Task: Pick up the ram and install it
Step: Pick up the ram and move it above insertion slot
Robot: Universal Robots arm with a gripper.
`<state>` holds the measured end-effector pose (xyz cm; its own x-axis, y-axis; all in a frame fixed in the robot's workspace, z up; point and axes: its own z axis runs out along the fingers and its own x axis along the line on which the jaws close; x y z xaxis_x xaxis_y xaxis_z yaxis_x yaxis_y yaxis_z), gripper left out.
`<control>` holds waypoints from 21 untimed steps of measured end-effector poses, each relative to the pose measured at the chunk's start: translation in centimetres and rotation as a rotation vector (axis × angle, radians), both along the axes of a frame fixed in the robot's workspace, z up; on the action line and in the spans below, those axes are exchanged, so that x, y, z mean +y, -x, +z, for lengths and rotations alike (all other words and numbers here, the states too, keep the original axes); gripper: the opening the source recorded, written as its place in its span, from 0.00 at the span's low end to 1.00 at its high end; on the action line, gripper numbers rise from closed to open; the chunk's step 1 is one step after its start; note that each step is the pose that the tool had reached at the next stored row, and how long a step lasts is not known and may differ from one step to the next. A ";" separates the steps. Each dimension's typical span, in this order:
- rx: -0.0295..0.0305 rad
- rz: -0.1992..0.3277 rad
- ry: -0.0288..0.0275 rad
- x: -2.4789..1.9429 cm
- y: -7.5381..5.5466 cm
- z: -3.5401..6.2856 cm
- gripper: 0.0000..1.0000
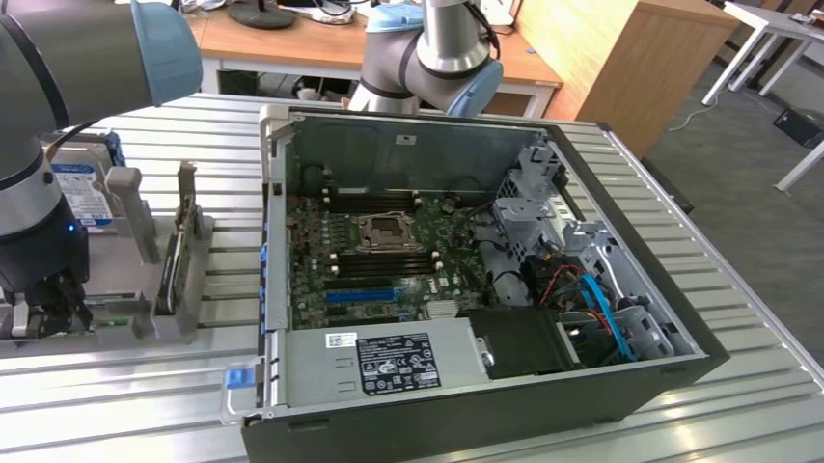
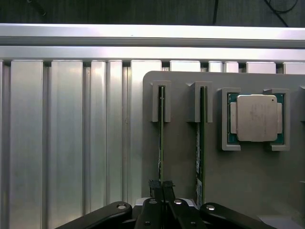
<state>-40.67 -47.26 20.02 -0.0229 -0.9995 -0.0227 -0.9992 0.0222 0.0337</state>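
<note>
Beside the gripper [image 2: 161, 187] clamped on the ram [image 2: 161, 138], you had bare table [image 2: 62, 143] on one side; a second stick [image 2: 201, 133] crowded the other, CPU [image 2: 256, 118] beyond.

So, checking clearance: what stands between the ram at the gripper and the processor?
A second ram stick, upright in its slot beside the ram; wrist view.

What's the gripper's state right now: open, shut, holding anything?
Gripper: shut on the middle of the long thin green ram stick, which stands on edge in its slot of the grey holder plate.
</note>
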 end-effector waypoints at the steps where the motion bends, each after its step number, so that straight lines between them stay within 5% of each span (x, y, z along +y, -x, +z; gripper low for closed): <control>1: 0.0000 0.001 0.0011 0.00 0.0 0.00 0.12; 21: -0.0001 0.023 0.0039 0.02 0.0 0.92 0.12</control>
